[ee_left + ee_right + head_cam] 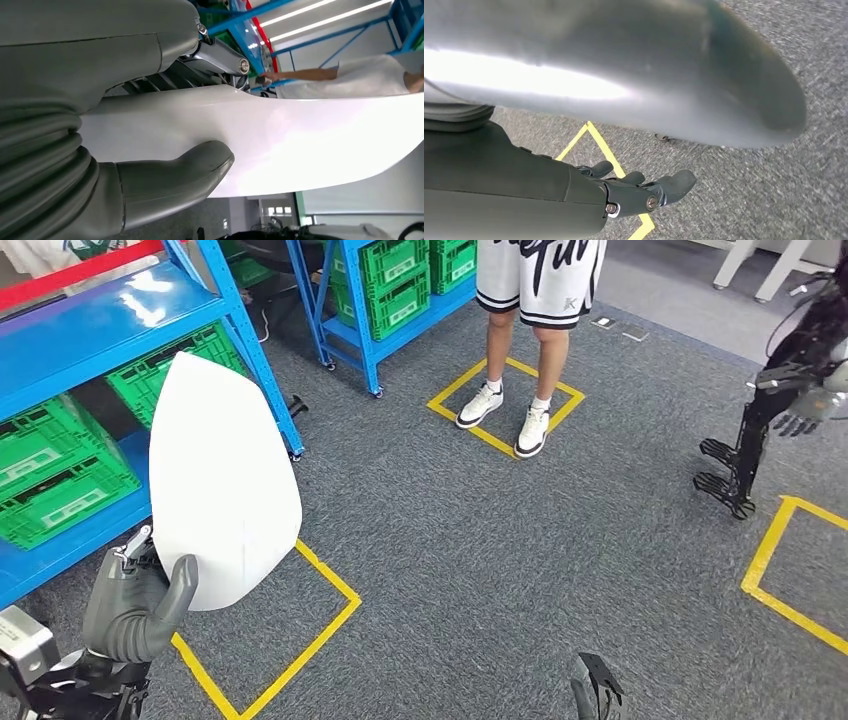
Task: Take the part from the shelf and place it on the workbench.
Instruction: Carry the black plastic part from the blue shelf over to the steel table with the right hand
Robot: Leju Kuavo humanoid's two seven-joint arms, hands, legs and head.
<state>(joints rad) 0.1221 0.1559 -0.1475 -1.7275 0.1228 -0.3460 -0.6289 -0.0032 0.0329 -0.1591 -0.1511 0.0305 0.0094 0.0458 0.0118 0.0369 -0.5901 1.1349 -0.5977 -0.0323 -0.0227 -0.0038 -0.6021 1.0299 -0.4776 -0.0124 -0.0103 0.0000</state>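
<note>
Left hand (135,610): the thick grey thumb (170,177) presses on one face of the white part (222,480), with the darker fingers behind the opposite face, so the fingers are clamped on the part's lower edge. The part is a smooth, glossy white curved panel, rounded along one side and tapering to a point at its upper end; it is held upright, clear of the floor, just in front of the blue shelf (95,325). In the left wrist view the panel (300,140) extends away from the hand as a broad pale band.

Right hand (644,192): hangs low over the carpet, holding nothing, its dark fingers (676,184) loosely curled and slightly apart; its tip shows at the lower edge of the head view (595,688).

Surroundings: the shelf carries green crates (55,475); a second blue rack (375,300) with more green crates stands farther back. Yellow tape squares (300,640) mark the grey carpet (500,540). A person in white trainers (505,415) stands inside one tape square. A dark robot figure (775,405) stands at the far right.
</note>
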